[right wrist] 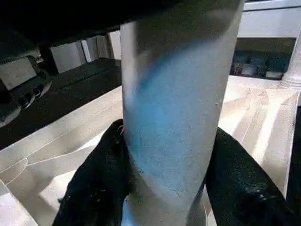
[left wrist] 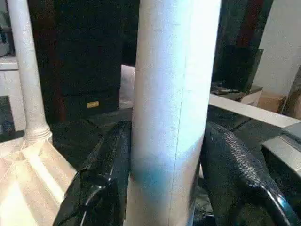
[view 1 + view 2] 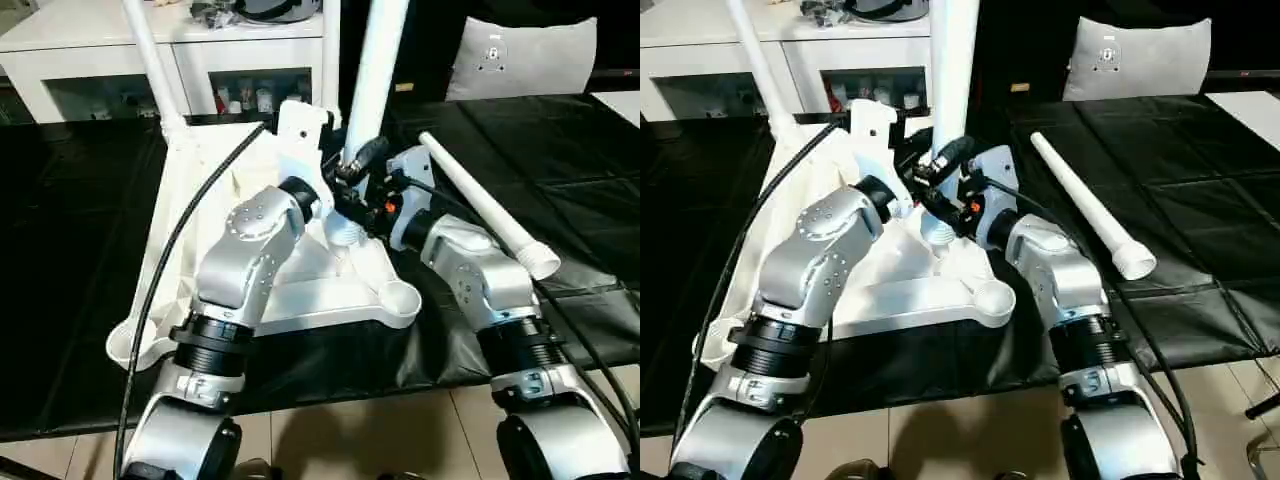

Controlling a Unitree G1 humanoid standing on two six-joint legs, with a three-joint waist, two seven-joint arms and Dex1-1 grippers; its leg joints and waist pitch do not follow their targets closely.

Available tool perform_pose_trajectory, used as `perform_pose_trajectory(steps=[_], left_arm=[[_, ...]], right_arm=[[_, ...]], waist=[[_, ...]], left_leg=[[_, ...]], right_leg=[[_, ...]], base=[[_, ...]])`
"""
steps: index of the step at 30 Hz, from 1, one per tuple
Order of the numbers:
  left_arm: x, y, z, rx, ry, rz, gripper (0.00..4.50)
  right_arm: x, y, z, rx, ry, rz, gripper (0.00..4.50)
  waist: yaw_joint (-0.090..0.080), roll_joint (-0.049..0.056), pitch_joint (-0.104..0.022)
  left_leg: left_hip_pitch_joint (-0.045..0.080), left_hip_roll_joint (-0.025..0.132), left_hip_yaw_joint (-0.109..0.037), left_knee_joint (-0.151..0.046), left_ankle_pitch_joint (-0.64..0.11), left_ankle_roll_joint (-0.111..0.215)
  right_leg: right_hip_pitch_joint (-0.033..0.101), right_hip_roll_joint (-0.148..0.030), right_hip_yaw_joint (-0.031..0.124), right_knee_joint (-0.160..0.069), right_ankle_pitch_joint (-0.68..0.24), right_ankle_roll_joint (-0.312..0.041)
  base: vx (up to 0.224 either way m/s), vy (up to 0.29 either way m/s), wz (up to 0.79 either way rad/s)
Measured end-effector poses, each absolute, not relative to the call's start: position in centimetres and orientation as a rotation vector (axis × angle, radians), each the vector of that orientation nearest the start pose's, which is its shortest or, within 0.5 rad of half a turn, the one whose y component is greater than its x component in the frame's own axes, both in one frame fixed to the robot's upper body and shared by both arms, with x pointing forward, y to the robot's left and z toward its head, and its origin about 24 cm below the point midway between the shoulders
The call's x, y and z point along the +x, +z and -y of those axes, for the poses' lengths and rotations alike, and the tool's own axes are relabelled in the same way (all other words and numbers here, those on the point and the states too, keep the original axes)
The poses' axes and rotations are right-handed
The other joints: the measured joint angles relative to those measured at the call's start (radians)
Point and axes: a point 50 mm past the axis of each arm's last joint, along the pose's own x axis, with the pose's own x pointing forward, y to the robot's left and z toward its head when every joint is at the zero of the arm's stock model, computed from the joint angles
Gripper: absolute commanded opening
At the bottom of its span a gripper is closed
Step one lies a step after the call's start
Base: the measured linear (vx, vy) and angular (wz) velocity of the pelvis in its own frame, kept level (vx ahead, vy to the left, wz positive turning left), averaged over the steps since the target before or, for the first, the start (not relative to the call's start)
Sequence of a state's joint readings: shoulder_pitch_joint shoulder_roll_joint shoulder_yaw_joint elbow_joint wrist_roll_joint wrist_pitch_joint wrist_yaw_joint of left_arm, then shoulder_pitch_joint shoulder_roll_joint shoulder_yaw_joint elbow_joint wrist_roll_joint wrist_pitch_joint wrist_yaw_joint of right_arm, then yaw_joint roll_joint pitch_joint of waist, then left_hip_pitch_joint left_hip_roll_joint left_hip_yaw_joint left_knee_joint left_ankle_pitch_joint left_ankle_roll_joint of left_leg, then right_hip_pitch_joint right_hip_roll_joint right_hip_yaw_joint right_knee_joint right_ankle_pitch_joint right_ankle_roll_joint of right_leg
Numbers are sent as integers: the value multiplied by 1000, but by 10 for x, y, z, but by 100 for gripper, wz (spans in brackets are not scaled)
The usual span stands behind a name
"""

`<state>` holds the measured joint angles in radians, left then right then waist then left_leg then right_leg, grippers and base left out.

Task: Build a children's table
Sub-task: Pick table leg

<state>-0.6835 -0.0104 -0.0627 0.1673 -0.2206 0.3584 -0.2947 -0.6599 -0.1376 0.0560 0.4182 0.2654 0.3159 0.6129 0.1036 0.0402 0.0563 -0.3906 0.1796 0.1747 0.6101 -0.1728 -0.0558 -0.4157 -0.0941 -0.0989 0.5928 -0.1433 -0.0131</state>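
Observation:
The white table top (image 3: 330,280) lies upside down on the black work table, ribbed underside up. One leg (image 3: 150,60) stands upright in its far left corner socket. A second leg (image 3: 375,70) stands nearly upright over the top's middle-right, its flared end (image 3: 345,232) down at the top. My left gripper (image 3: 335,175) is closing on this leg and my right gripper is shut on it low down; the wrist views show the leg (image 2: 174,108) between black fingers (image 2: 101,183) and the leg (image 1: 178,122) between black fingers (image 1: 235,183). A third leg (image 3: 490,210) lies loose to the right.
An empty corner socket (image 3: 398,297) sits at the top's near right and another (image 3: 130,345) at the near left. A white shelf unit (image 3: 160,50) stands behind the work table, and a grey pillow (image 3: 520,55) lies at the far right. Black cables run along my forearms.

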Motion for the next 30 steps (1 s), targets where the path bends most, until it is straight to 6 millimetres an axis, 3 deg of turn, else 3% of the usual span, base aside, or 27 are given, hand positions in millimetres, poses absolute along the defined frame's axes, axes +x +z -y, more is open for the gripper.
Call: perform_pose_trajectory(steps=[1, 12, 13, 17, 21, 30], left_arm=[[344, 170, -54, -109, -620, 125, 195], [345, 170, -56, -106, -609, 128, 186], [345, 171, -57, -112, -609, 130, 186], [350, 172, -63, -132, -608, 110, 186], [356, 163, -84, -178, -626, 43, 185], [342, 170, -95, -377, -1029, -5, 185]], right_arm=[[352, 114, 91, 84, 805, -94, 188], [354, 114, 90, 85, 807, -90, 188], [354, 115, 90, 90, 812, -87, 244], [352, 119, 96, 137, 875, -70, 275], [348, 134, 116, 167, 975, -41, 301], [334, 150, 155, 208, 1168, -98, 376]], waist=[[-1, 0, 0], [-6, 0, 0], [-6, 0, 0], [-7, 0, 0], [-4, 0, 0], [14, 0, 0]], left_leg=[[0, 0, 0, 0, 0, 0], [0, 0, 0, 0, 0, 0], [0, 0, 0, 0, 0, 0], [0, 0, 0, 0, 0, 0], [0, 0, 0, 0, 0, 0], [0, 0, 0, 1, 0, 0]], right_leg=[[0, 0, 0, 0, 0, 0], [0, 0, 0, 0, 0, 0], [0, 0, 0, 0, 0, 0], [0, 0, 0, 0, 0, 0], [0, 0, 0, 0, 0, 0], [0, 0, 0, 1, 1, -2]], base=[[0, 0, 0], [0, 0, 0], [0, 0, 0], [0, 0, 0], [0, 0, 0], [0, 0, 0]])
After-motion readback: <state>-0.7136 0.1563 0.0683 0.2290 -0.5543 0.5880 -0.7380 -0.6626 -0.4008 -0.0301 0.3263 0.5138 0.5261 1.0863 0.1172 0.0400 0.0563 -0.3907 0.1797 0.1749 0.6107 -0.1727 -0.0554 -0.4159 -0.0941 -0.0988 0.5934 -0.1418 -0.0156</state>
